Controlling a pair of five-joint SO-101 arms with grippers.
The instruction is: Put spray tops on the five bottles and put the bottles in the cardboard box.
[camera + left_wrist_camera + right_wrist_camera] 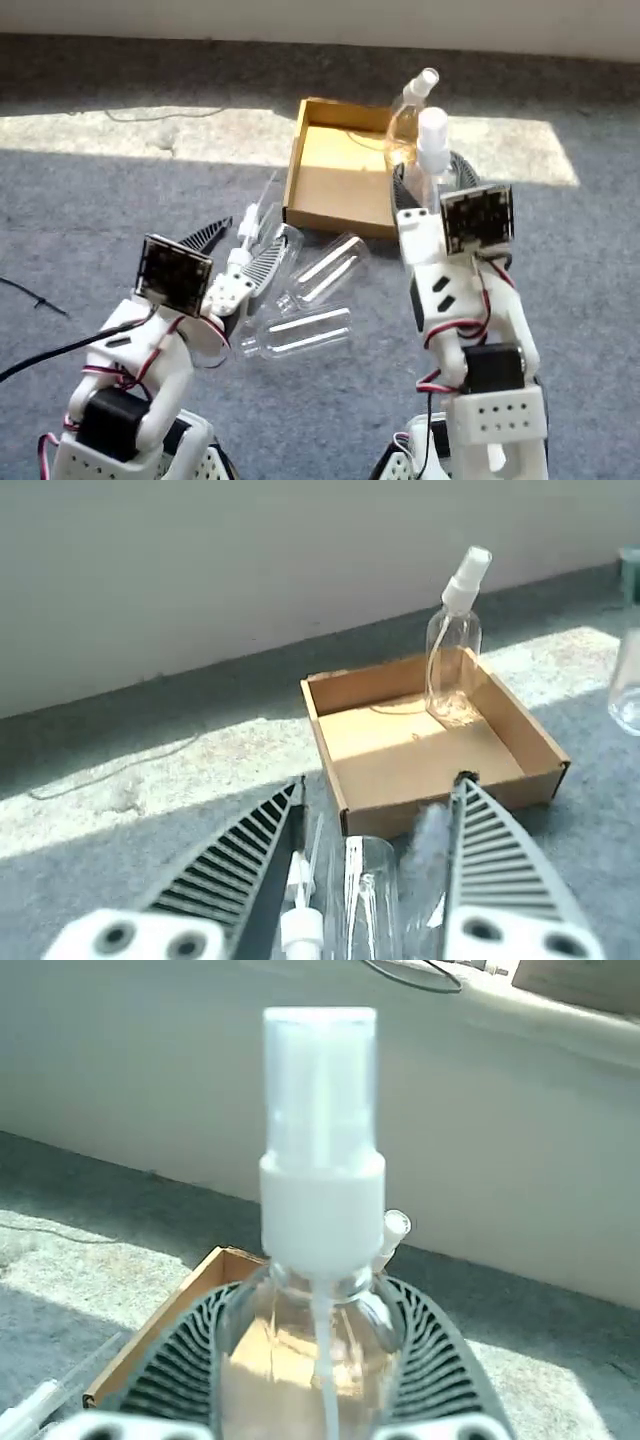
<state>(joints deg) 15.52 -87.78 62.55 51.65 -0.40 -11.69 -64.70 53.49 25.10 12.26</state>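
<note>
Clamping capped bottle [300, 1360], right claw [320, 1305] closed

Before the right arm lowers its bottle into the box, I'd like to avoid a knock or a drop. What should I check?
1. Right gripper shut on the held bottle: ok.
2. Spray top seated on that bottle: ok.
3. Bare floor free in the cardboard box: ok.
4. Gap to the boxed bottle in the far corner: cannot tell.
5. Left gripper open, short of the box: ok.
6. Loose bottles on the carpet capped: not ok.
</note>
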